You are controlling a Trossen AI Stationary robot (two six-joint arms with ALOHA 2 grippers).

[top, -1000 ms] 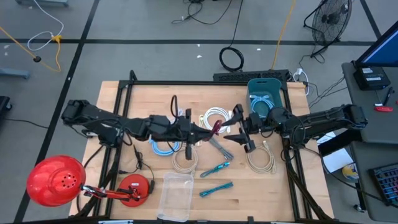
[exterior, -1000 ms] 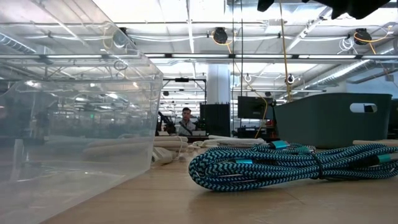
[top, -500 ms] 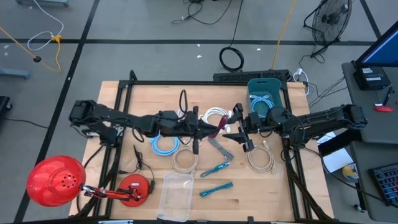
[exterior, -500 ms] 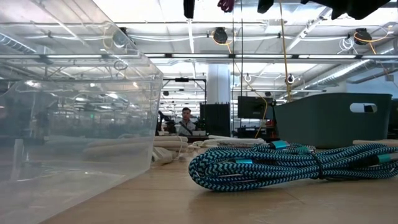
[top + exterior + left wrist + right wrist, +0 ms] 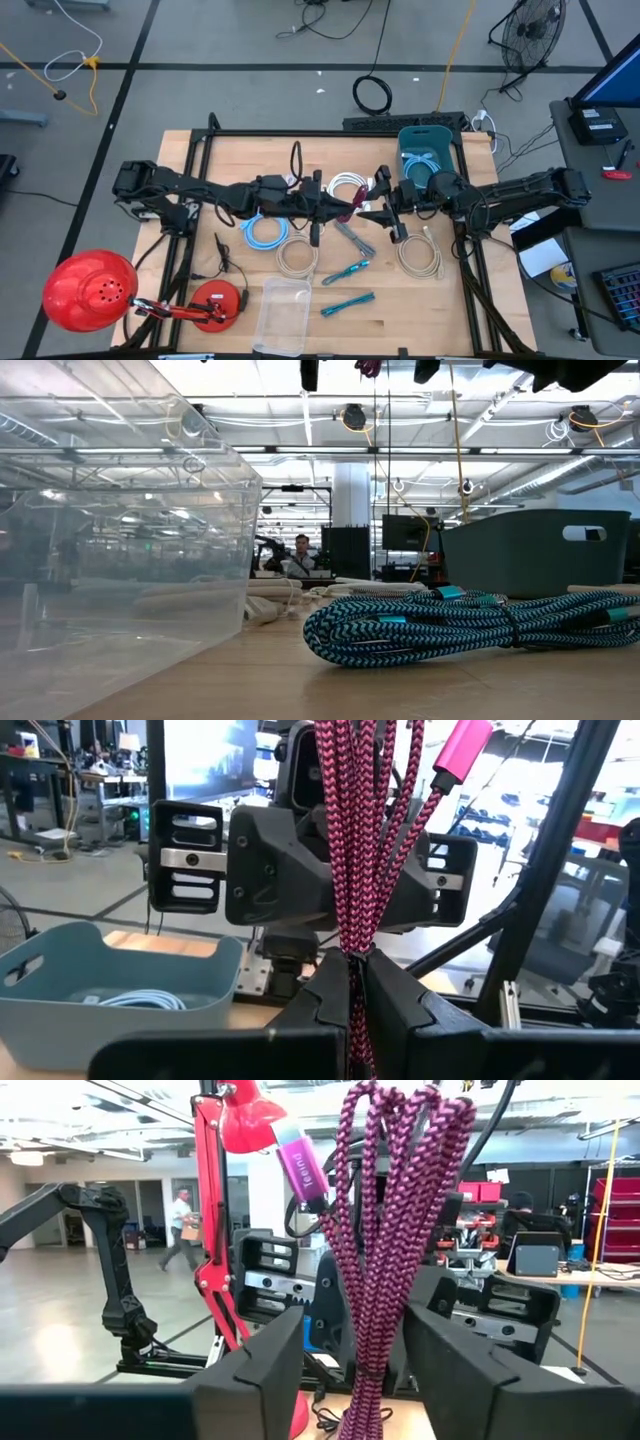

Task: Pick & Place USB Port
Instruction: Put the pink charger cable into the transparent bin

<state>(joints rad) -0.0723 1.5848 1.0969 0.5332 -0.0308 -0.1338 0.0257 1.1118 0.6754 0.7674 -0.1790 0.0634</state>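
1. Left gripper (image 5: 345,207) is up over the desk (image 5: 230,150) centre, fingers (image 5: 330,1005) clamped on a bundle of magenta braided USB cable (image 5: 362,840). The cable is held off the desk, between the two arms.
2. Right gripper (image 5: 383,209) sits just beside it, facing the left one. Its fingers (image 5: 250,1370) stand apart w/ the same magenta cable (image 5: 385,1230) hanging in the gap; not pinching it.
3. Cable's pink plug (image 5: 462,745) sticks out near the top of the bundle in the left wrist view; in the right wrist view the plug (image 5: 298,1168) shows white lettering.
4. Teal bin (image 5: 428,150) at the desk's far right edge, w/ a light blue cable (image 5: 420,165) coiled inside.
5. On the desk: blue cable coil (image 5: 263,232), white coil (image 5: 347,187), two beige coils (image 5: 297,260) (image 5: 420,258), two teal braided cables (image 5: 347,270) (image 5: 347,301).
6. Clear plastic container (image 5: 283,312) near the front edge, apart from both grippers.
7. Red lamp (image 5: 88,290) at the front left corner.
8. Low view: teal braided cable (image 5: 470,625) close up on the desk, clear container (image 5: 120,550) beside it, a person (image 5: 298,555) far off in the room.
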